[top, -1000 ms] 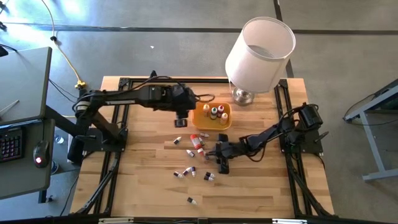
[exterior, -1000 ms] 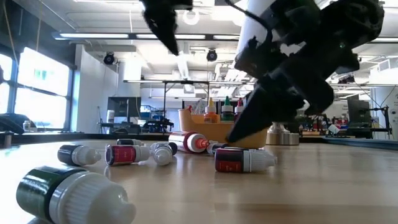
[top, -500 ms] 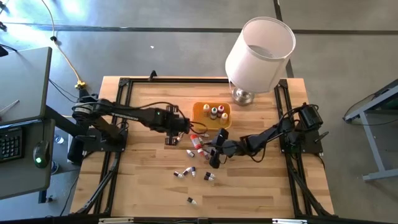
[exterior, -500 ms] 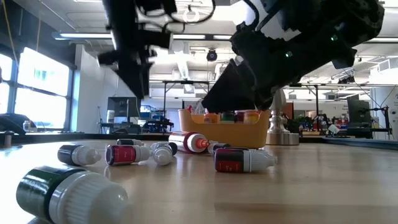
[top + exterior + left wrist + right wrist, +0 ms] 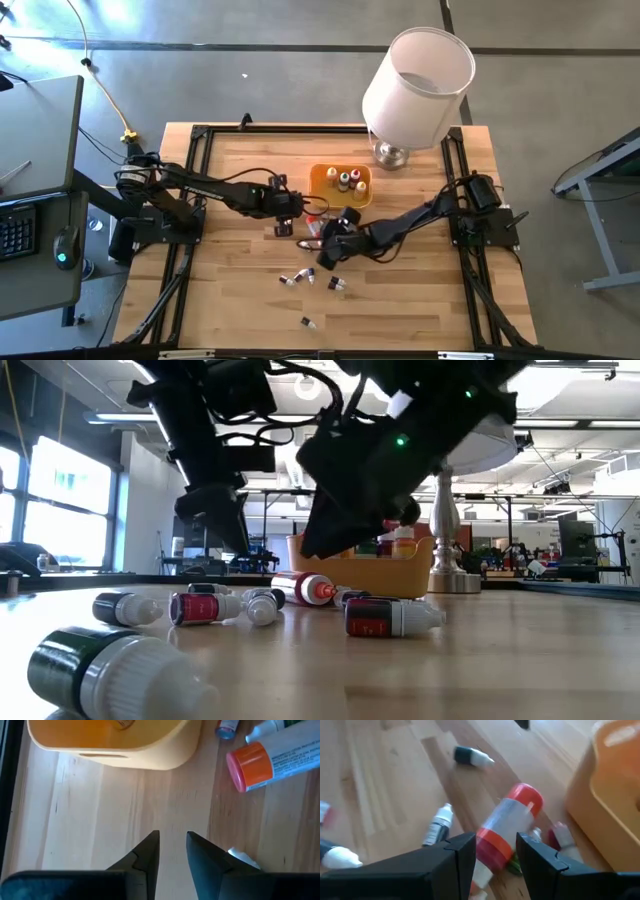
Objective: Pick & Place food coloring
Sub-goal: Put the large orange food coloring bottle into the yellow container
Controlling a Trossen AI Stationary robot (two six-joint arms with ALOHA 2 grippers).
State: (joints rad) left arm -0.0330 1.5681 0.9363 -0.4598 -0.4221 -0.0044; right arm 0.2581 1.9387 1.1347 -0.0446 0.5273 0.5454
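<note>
Small food coloring bottles (image 5: pixel 300 278) lie scattered on their sides on the wooden table, and several more stand upright in the orange tray (image 5: pixel 330 192). In the low view they lie close by (image 5: pixel 385 618). A bigger bottle with an orange-red cap (image 5: pixel 512 820) lies near the tray. My right gripper (image 5: pixel 325 245) (image 5: pixel 495 840) is open and low, its fingers on either side of that bigger bottle's cap end. My left gripper (image 5: pixel 283 215) (image 5: pixel 172 835) hovers over bare wood beside the tray with a narrow gap between its fingers, a white cap (image 5: pixel 245 857) just beside one finger. My right gripper comes at the bigger bottle slanting down from the table's right. Its open fingers (image 5: pixel 462 852) stand on either side of the cap end. I cannot tell whether they touch it. The bottle lies on the table.
A lamp with a large white shade (image 5: pixel 415 75) stands at the far edge on a metal base (image 5: pixel 390 155), right of the tray. Black frame rails (image 5: pixel 200 240) run along both table sides. Bare wood lies toward the near edge, past one lone bottle (image 5: pixel 308 322).
My left gripper has moved from beside the tray toward the near edge and down, close to the table. My right gripper has moved toward the table's left, over the bottles beside the tray, lifting off the table on the way.
</note>
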